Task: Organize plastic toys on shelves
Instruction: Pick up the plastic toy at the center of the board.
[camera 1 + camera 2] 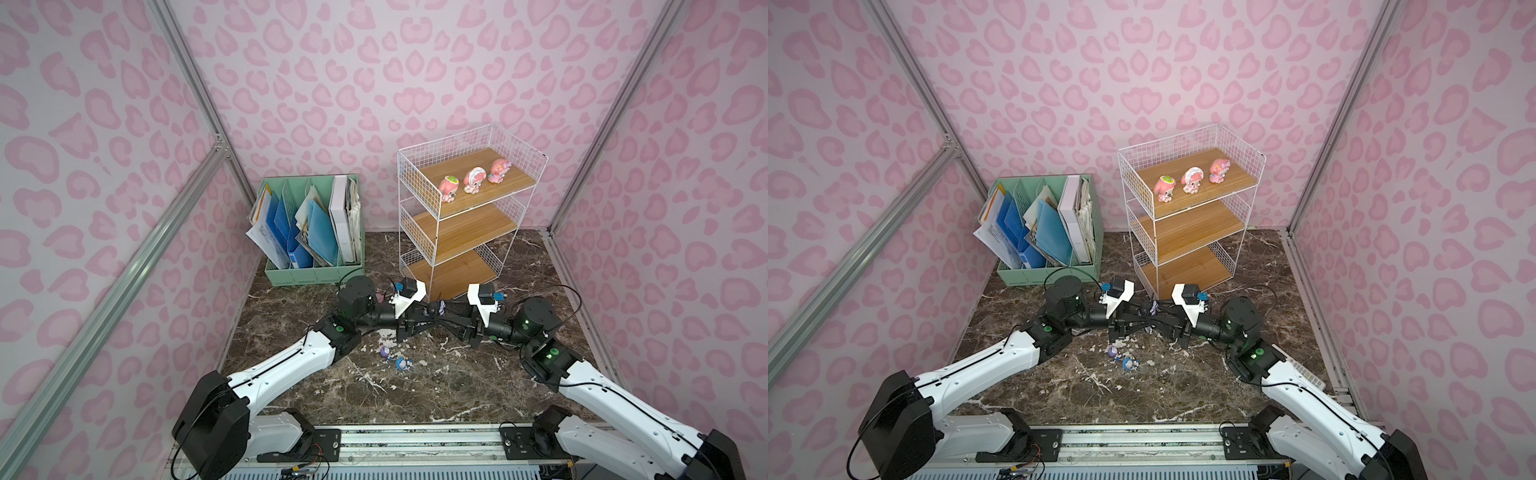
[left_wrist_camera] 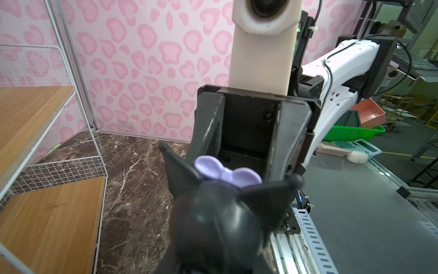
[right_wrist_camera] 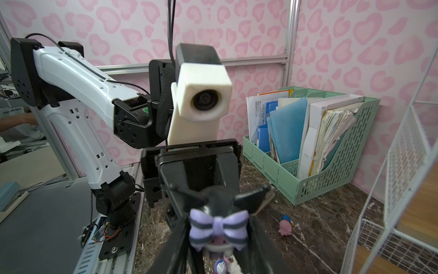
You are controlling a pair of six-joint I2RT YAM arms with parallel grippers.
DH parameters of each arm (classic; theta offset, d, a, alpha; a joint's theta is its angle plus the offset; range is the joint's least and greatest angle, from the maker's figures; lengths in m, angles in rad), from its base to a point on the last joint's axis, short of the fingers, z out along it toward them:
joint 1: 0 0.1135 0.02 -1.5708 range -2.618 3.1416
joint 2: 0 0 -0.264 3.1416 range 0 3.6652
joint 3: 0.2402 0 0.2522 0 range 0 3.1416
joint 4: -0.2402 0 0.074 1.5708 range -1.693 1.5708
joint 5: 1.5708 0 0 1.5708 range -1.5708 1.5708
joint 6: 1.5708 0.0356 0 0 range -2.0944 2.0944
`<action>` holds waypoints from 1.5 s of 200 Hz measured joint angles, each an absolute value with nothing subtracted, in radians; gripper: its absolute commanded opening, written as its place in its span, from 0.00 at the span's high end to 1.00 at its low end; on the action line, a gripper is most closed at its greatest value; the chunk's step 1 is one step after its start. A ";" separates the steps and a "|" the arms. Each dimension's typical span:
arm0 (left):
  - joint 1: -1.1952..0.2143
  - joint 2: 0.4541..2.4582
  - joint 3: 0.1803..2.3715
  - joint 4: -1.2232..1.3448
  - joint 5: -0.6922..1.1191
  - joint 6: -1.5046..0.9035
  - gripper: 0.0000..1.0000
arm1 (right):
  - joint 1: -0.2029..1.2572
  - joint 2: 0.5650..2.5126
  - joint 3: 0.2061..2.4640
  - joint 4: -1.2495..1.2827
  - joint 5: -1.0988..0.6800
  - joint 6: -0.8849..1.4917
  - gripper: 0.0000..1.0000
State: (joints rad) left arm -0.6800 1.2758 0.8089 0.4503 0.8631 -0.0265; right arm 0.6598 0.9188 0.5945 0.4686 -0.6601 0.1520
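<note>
A black figurine with pointed ears and a lilac bow (image 1: 436, 308) (image 1: 1150, 310) hangs well above the table in front of the shelves (image 1: 482, 226). Both grippers meet at it. My left gripper (image 1: 430, 318) is shut on it; its head (image 2: 213, 225) fills that wrist view. My right gripper (image 1: 446, 316) (image 3: 219, 237) has its fingers (image 3: 175, 242) on either side of the bow (image 3: 219, 227); whether they press is unclear. Three pink figurines (image 1: 473, 179) stand on the top board. Tiny toys (image 1: 384, 352) (image 1: 402, 363) (image 3: 284, 227) lie on the table.
A mint-green file organizer (image 1: 316, 232) with papers stands left of the shelves. A white calculator (image 1: 1304, 372) lies under the right arm near the right wall. The middle and bottom boards (image 1: 457, 272) hold nothing. Pink patterned walls close in three sides.
</note>
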 measured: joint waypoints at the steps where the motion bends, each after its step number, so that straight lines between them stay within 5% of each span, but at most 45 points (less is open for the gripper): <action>1: -0.680 1.276 0.809 0.450 0.862 -0.027 0.76 | 0.660 0.919 0.595 0.469 -0.659 0.152 0.48; 45: -0.680 1.283 0.809 0.423 0.862 -0.027 0.78 | 0.659 0.901 0.595 0.480 -0.640 0.152 0.42; 189: -0.680 1.287 0.810 0.433 0.870 -0.051 0.74 | 0.657 0.912 0.582 0.506 -0.644 0.175 0.70; 237: -0.685 1.287 0.810 0.431 0.868 -0.049 0.53 | 0.659 0.908 0.582 0.497 -0.639 0.164 0.71; 300: -0.685 1.280 0.807 0.405 0.817 -0.042 0.37 | 0.641 0.884 0.587 0.460 -0.609 0.130 0.73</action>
State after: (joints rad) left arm -0.6853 1.2800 0.8070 0.4053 0.8169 -0.0422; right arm 0.6407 0.8841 0.5865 0.4599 -0.6086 0.1303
